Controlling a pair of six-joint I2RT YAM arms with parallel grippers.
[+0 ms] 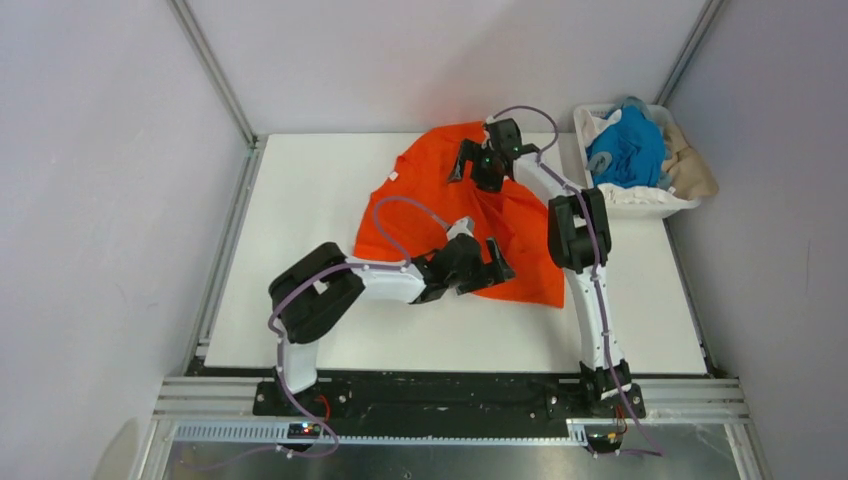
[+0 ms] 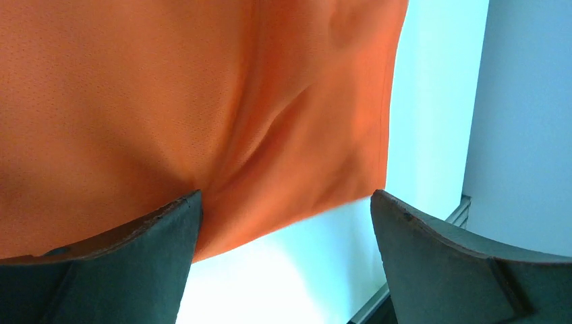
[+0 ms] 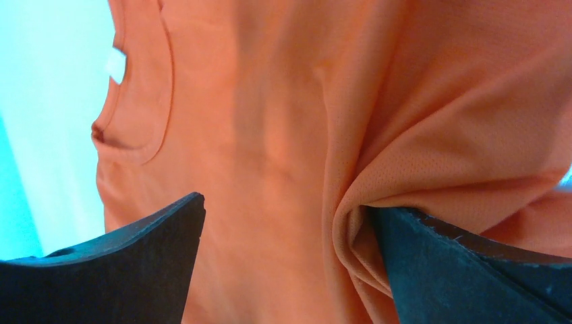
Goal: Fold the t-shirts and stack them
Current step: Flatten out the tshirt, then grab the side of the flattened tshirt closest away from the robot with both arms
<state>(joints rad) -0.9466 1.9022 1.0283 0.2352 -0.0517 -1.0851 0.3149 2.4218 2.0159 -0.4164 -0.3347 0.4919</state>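
A bright orange t-shirt (image 1: 420, 185) lies spread but rumpled on the white table (image 1: 290, 240), its white neck tag (image 1: 394, 176) toward the left. My left gripper (image 1: 494, 264) is open and low over the shirt's near hem. In the left wrist view the hem (image 2: 168, 101) runs between the open jaws (image 2: 287, 202), one finger (image 2: 135, 250) on cloth. My right gripper (image 1: 474, 170) is open over the shirt's far part. In the right wrist view (image 3: 287, 209) a fold of orange cloth (image 3: 351, 223) bunches against the right finger (image 3: 459, 270). The collar and tag (image 3: 116, 64) show at upper left.
A white plastic basket (image 1: 650, 203) stands at the back right corner of the table, holding a blue t-shirt (image 1: 628, 148), a white one (image 1: 603, 125) and a beige one (image 1: 692, 168) draped over its side. Grey walls and metal rails enclose the table.
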